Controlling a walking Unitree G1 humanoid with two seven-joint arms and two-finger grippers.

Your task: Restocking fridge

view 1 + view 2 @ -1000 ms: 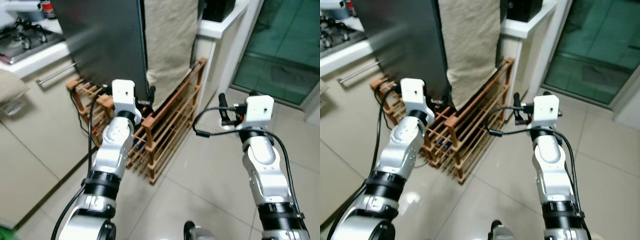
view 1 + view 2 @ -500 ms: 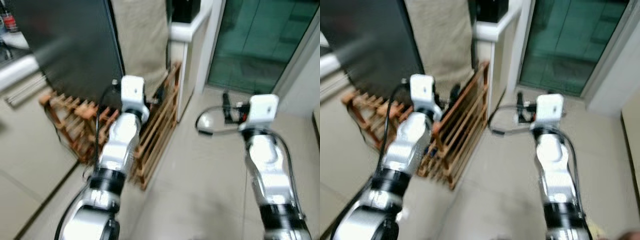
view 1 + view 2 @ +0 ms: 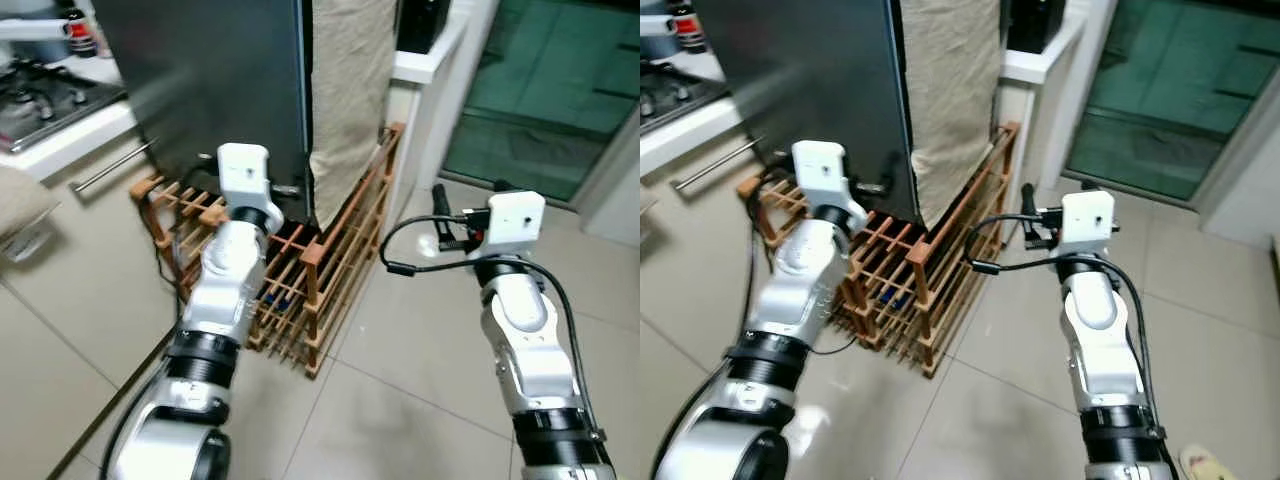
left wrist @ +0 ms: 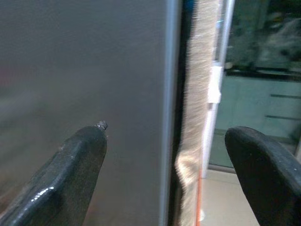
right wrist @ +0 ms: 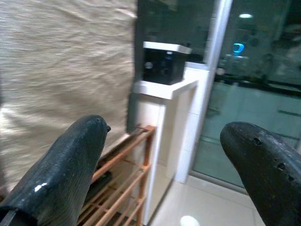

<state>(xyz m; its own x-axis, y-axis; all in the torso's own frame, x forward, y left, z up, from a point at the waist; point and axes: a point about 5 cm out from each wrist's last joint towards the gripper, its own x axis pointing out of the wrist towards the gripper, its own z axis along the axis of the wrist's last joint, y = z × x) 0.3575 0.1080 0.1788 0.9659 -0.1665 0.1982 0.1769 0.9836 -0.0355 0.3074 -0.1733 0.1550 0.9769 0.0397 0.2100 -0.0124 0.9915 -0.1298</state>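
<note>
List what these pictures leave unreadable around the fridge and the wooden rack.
- Fridge: its top is cut off by the edge in both eye views; no handle can be made out.
- Wooden rack: the left arm covers part of it, so its contents are unclear.
- Beige cloth: hides what is behind it.
- Black box on the white ledge: too blurred to identify.

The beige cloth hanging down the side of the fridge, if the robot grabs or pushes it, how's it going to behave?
The beige cloth hangs in soft folds beside the dark fridge, so it is probably floppy and would bunch rather than resist. Its coarse weave suggests little slip. Its lower edge hangs over the wooden rack, so a pull might snag there.
</note>
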